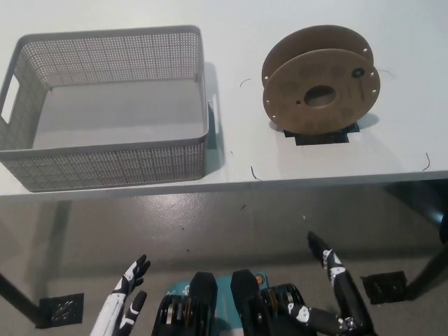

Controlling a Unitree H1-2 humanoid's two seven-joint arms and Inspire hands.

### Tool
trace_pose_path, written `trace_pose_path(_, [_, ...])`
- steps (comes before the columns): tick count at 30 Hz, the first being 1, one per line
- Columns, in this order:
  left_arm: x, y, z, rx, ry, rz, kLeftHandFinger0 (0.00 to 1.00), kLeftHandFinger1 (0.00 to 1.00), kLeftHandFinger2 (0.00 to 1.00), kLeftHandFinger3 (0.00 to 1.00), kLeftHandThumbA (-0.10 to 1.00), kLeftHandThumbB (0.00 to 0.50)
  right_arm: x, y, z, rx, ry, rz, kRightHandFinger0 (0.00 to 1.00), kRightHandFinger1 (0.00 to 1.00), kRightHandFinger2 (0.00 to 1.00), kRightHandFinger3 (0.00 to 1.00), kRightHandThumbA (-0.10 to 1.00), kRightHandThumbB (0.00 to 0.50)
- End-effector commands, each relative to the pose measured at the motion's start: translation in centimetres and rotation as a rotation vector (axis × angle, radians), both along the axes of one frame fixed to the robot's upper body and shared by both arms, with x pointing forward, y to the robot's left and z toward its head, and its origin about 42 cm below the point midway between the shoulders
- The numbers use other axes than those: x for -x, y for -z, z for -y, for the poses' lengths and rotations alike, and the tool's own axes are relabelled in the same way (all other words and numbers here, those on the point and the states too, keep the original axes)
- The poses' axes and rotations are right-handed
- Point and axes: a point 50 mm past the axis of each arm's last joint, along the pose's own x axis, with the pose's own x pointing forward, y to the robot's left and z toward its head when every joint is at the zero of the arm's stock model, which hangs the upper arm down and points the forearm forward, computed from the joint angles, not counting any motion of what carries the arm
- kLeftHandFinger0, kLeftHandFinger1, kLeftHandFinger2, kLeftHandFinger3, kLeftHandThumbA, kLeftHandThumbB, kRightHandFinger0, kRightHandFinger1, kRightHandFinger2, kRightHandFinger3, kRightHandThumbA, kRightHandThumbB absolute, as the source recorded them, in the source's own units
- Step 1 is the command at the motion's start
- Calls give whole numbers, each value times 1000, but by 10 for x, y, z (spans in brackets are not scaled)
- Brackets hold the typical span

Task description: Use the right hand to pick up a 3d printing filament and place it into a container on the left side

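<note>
A brown cardboard filament spool (320, 88) stands upright on a black holder on the white table (231, 21), at the right. A grey perforated basket (105, 105) sits on the table's left side with nothing in it. My black right hand (336, 294) hangs low at the bottom right, below the table's front edge, open and far from the spool. My white left hand (124, 301) rests at the bottom left, also below the table edge, its fingers spread.
The table's front edge (231, 183) runs across the middle of the picture, with grey floor below it. Thin black marks lie on the table around the spool. Dark table-leg bases (383, 285) stand on the floor at both lower sides.
</note>
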Motion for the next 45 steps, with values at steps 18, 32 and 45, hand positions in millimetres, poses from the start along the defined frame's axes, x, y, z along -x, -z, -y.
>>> trace_pose_path(18, [-7, -25, -10, -18, 26, 123, 1000, 1000, 1000, 1000, 1000, 238, -63, -323, 112, 573, 43, 544, 1000, 1000, 1000, 1000, 1000, 471])
trace_pose_path(32, [-15, -33, -12, -23, 23, 150, 1000, 1000, 1000, 1000, 1000, 265, -174, -493, 101, 906, 8, 334, 1000, 1000, 1000, 1000, 1000, 493])
trace_pose_path(45, [-13, -28, -15, -44, 18, 137, 1000, 1000, 1000, 1000, 1000, 276, -263, -535, 41, 991, -53, 101, 1000, 1000, 1000, 1000, 1000, 420])
